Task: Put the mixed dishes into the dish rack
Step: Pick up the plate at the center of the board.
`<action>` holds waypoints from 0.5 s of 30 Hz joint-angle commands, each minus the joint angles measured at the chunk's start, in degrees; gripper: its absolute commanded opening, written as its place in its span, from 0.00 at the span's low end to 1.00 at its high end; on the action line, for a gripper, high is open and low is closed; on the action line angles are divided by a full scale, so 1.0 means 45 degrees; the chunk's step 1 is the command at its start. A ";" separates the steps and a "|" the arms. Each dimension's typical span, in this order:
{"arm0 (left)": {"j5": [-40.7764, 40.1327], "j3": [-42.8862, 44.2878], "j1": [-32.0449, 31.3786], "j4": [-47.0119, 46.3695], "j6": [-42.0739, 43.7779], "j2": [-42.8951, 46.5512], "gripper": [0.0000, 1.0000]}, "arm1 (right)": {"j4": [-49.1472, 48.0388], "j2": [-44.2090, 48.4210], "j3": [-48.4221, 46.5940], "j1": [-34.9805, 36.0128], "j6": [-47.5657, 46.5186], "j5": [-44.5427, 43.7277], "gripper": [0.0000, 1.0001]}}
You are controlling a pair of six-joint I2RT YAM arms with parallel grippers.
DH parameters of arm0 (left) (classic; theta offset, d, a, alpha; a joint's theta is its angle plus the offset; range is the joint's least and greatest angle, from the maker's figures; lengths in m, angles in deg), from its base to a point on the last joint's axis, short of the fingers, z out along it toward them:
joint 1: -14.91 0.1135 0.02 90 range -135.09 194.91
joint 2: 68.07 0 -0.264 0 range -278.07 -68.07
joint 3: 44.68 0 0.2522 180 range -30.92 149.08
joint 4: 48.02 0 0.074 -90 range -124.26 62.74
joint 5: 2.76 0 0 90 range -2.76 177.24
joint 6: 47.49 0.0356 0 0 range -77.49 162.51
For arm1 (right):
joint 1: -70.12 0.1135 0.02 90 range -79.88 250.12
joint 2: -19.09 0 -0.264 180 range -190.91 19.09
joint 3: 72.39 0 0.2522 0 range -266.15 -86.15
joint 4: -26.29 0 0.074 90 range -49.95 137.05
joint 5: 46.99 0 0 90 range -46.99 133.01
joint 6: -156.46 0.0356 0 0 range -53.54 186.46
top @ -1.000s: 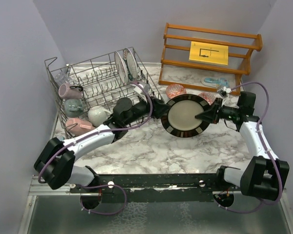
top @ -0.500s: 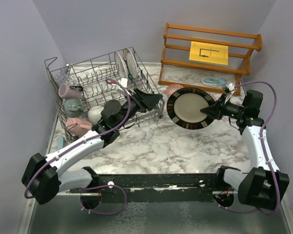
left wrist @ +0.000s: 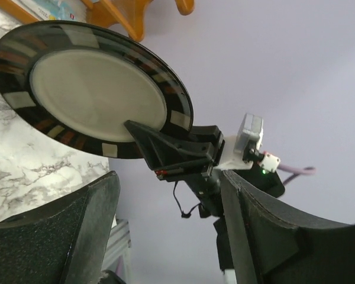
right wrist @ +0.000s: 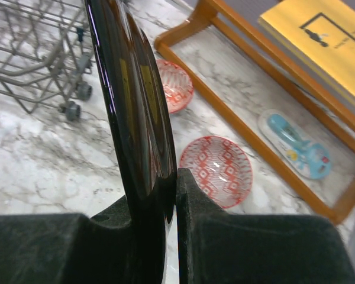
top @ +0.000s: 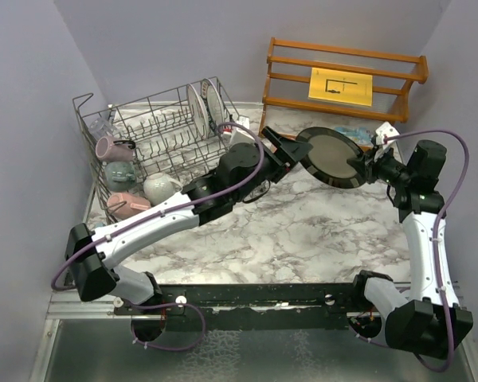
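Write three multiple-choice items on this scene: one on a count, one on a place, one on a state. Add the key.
1. How many red-patterned bowls sit on the table?
A. one
B. two
C. four

2. Where is the dark-rimmed plate?
A. flat on the table
B. raised off it, its rim in the right tool
C. inside a bowl

3. The left tool is:
A. open
B. shut on the plate
C. shut on a bowl

Key:
1 B, the right wrist view shows both on the marble.
2 B, that tool's fingers pinch the rim.
3 A, the left wrist view shows its fingers wide apart.
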 commanded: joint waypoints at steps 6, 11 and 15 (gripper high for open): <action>-0.1627 0.2752 -0.0353 0.1799 -0.2158 -0.2070 0.78 | -0.1122 0.1146 -0.0087 -0.0023 -0.1892 -0.1355 0.01; -0.1739 0.3051 -0.0324 0.0730 0.0930 -0.2271 0.79 | -0.0763 0.0960 -0.0572 -0.0023 -0.1696 -0.0406 0.01; -0.0400 0.0830 -0.0011 -0.2589 0.5550 -0.1184 0.81 | -0.0560 0.0501 -0.1368 -0.0023 -0.1022 0.0189 0.01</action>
